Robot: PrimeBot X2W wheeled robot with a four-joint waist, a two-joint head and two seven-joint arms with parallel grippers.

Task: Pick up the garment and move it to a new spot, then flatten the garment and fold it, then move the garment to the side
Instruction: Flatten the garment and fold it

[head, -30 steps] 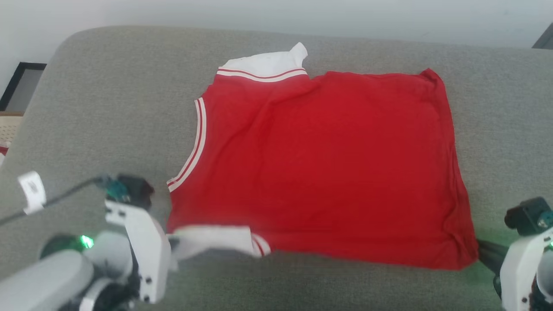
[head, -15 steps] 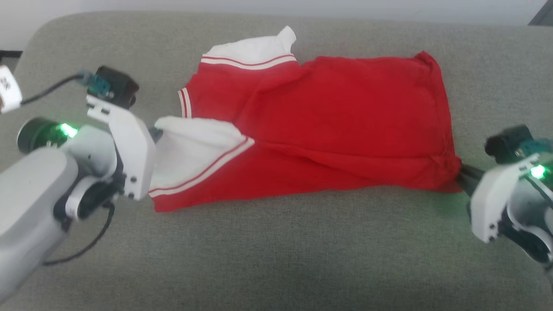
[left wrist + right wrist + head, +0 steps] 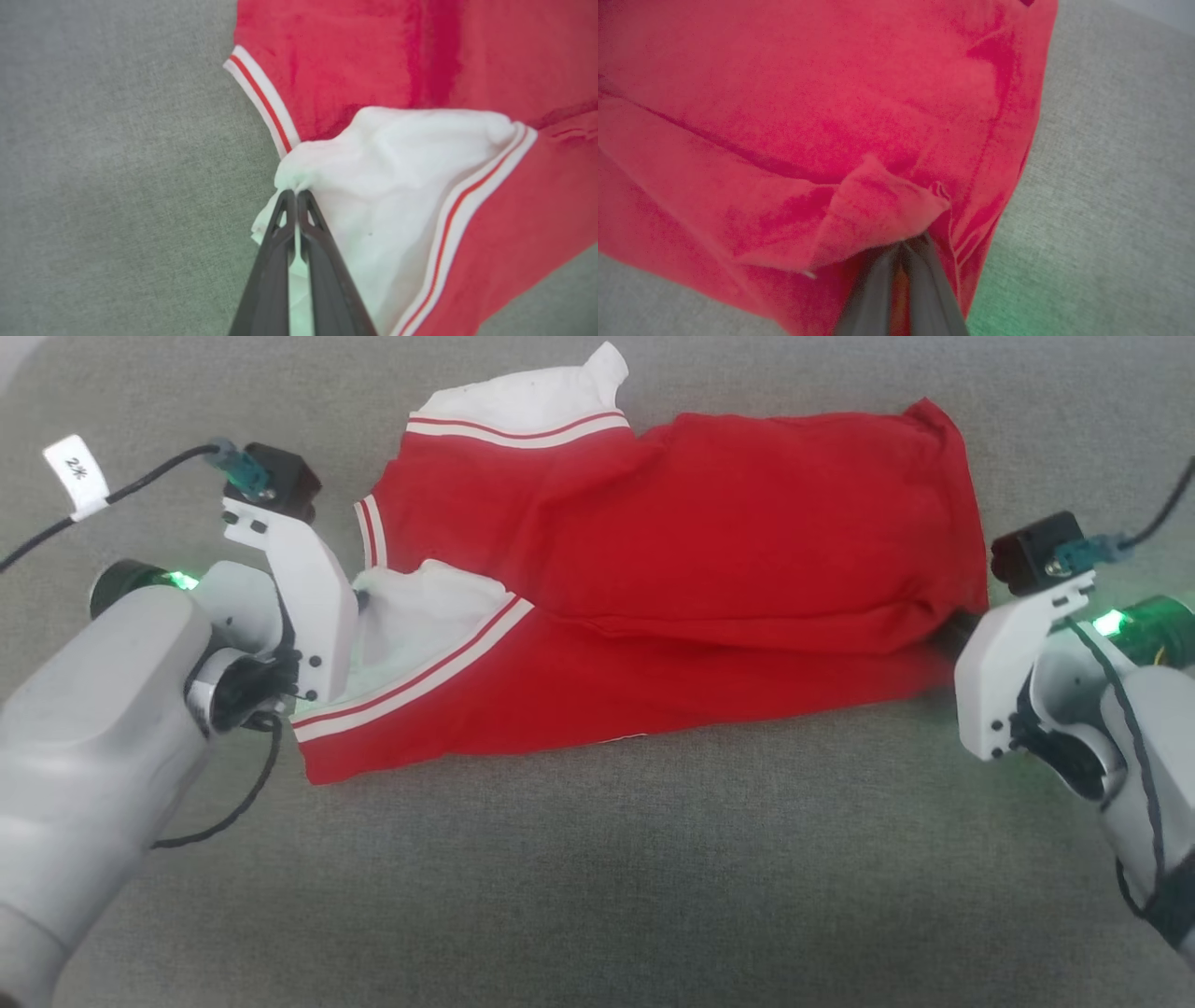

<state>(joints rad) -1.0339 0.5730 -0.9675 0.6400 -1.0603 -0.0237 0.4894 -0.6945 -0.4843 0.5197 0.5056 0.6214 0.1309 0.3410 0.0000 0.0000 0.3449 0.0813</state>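
Left wrist view: L hand tight on garment.

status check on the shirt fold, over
Left pincer shut on the garment at its white shoulder panel; right pincer shut on its red hem corner. Mid-fold on grey cushion. Nothing in the way.

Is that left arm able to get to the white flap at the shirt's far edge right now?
Probably not yet: the left gripper is shut on the near white corner of the garment. Only flat cloth lies between it and the far white flap, so it likely could after letting go.
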